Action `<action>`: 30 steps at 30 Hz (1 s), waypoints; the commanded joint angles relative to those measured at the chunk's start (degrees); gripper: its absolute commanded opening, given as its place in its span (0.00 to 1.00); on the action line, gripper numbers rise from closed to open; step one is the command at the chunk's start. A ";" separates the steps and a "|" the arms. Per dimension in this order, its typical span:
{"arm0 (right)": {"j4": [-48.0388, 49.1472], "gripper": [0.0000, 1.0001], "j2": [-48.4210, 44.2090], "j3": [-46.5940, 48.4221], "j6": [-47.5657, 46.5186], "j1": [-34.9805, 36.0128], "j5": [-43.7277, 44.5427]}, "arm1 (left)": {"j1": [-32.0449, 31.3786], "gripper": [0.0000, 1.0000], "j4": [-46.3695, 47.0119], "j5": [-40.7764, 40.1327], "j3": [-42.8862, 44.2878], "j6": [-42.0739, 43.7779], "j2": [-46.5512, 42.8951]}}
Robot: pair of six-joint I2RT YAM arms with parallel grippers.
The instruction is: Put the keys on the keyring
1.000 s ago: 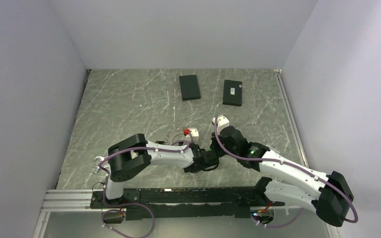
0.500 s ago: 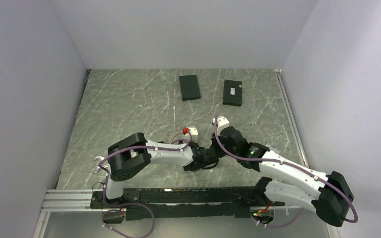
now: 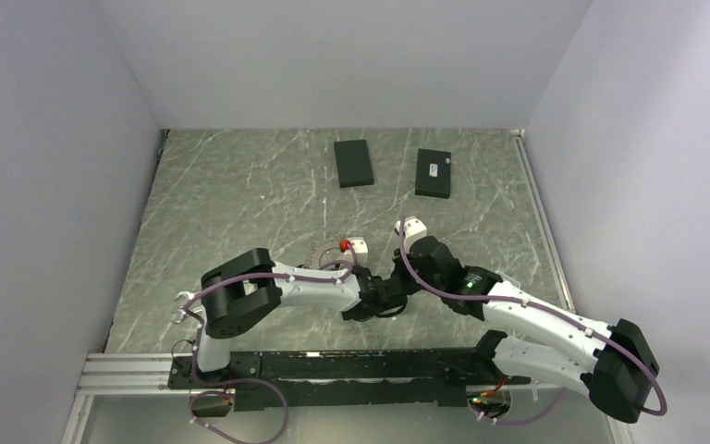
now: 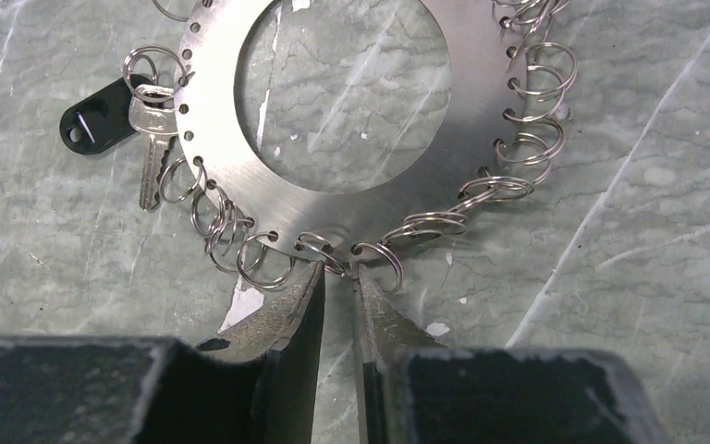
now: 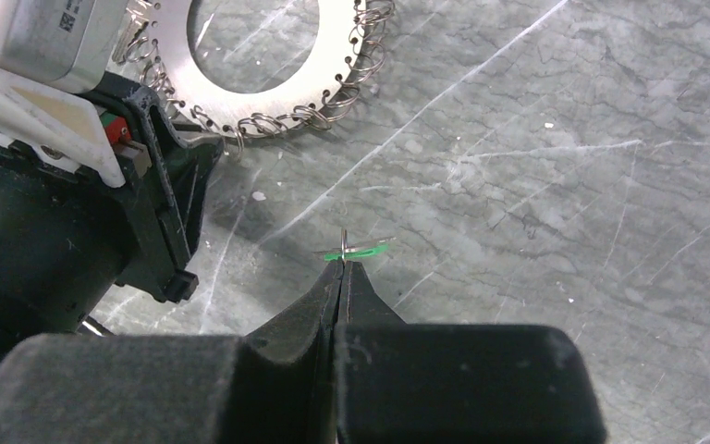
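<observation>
Left wrist — left hand (image 4: pixel 337 274) barely open, tips at keyring (image 4: pixel 477 113).

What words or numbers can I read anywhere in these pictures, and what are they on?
No text reads clearly.
White label on the right-hand black box: too small to read.
Print on the grey module at the left wrist: blurred, unreadable.
Keyring: no markings seen.

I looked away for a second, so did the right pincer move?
No. The right pincer stays put: from above, its arm sits just as far from the black box.
</observation>
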 commanded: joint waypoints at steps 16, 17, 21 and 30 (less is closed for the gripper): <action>2.17 0.00 -0.18 0.15 -0.10 0.14 -0.22 | -1.08 0.46 -2.76 -4.07 -0.11 -4.65 -2.35; 2.17 0.00 -0.18 0.15 -0.10 0.18 -0.22 | -0.67 0.46 -2.42 -3.98 -0.30 -4.52 -2.31; 2.23 0.00 -0.35 0.02 -0.10 0.20 -0.45 | 0.94 0.44 -0.13 -3.00 -1.65 -3.70 -2.60; 2.36 0.00 0.09 0.07 -0.10 0.17 -0.92 | 2.00 0.38 0.69 -2.87 -1.99 -2.90 -2.34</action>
